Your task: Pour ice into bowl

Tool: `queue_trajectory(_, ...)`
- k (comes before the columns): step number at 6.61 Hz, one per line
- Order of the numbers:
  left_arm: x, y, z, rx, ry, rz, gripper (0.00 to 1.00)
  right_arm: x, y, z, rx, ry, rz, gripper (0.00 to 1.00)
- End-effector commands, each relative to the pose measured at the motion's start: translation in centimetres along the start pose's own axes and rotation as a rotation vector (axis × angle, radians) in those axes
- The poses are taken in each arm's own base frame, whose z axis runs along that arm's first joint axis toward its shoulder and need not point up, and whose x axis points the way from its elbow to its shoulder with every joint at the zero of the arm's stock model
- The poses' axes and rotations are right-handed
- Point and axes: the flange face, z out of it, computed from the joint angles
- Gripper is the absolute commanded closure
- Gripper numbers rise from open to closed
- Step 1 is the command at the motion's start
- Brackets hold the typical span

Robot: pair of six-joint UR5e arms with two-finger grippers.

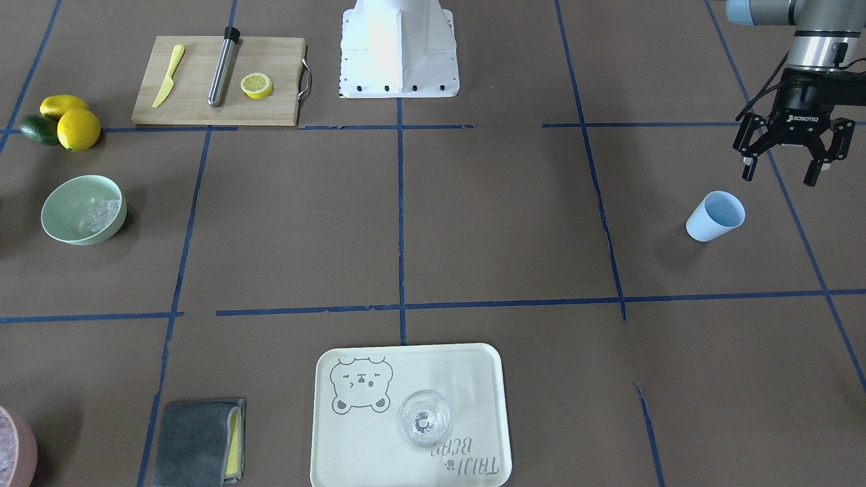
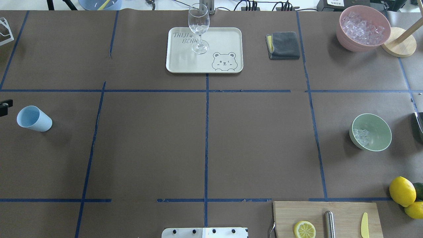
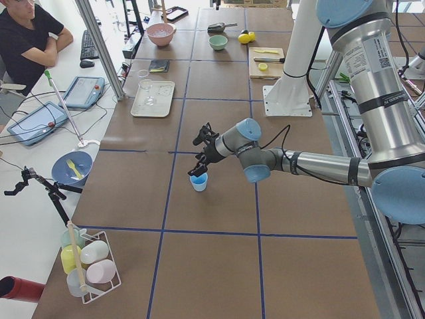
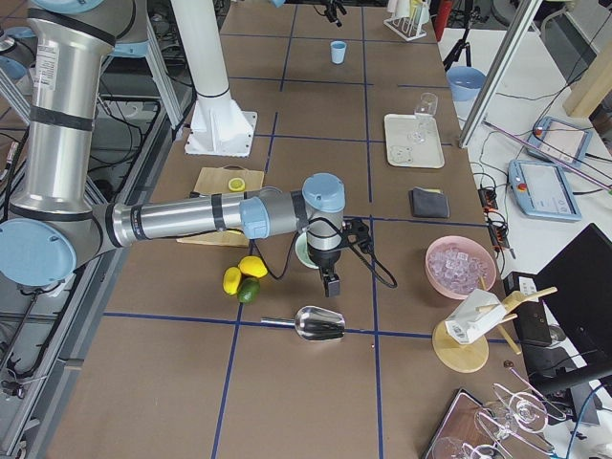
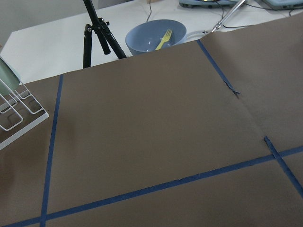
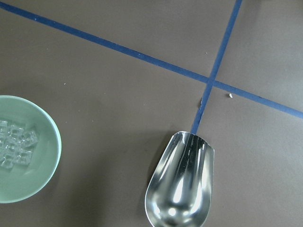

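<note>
The mint-green bowl (image 2: 376, 130) stands at the table's right side with a small pile of clear ice cubes (image 2: 361, 135) inside. It also shows in the front view (image 1: 67, 223) with its ice (image 1: 101, 213), and in the right wrist view (image 6: 45, 156). My right gripper (image 4: 330, 277) hangs beside the bowl, above an empty metal scoop (image 6: 182, 189) lying on the table; the gripper is open. My left gripper (image 1: 778, 177) is open and empty, just above and behind a blue cup (image 1: 716, 215).
A pink container of ice (image 2: 362, 29) stands at the far right. A tray (image 2: 228, 36) holds a wine glass (image 2: 198, 28), with a grey cloth (image 2: 283, 45) beside it. A cutting board (image 1: 196, 95) carries a knife, a metal rod and a lemon half; lemons (image 1: 78, 128) lie nearby.
</note>
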Motion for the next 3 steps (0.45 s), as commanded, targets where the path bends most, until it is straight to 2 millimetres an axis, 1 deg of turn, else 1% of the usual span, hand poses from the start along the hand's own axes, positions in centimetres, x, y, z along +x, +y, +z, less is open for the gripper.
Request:
queue_trajectory(1,-6.1,-2.7,-1.8,-0.196,0.043,0.071,0.0,1.5,0.7,-1.7,0.007,-0.092,0.042,0.0)
queue_trajectory(2,-8.9,-4.5,-2.6,-0.269,0.041,0.085,0.0,1.5,0.7,-1.7,0.008,-0.09,0.051,0.0)
queue_trajectory(3,-11.8,-4.7,-3.1,-0.359,0.026,0.086,0.0,1.7,0.5,-1.6,0.01,-0.083,0.047,0.0)
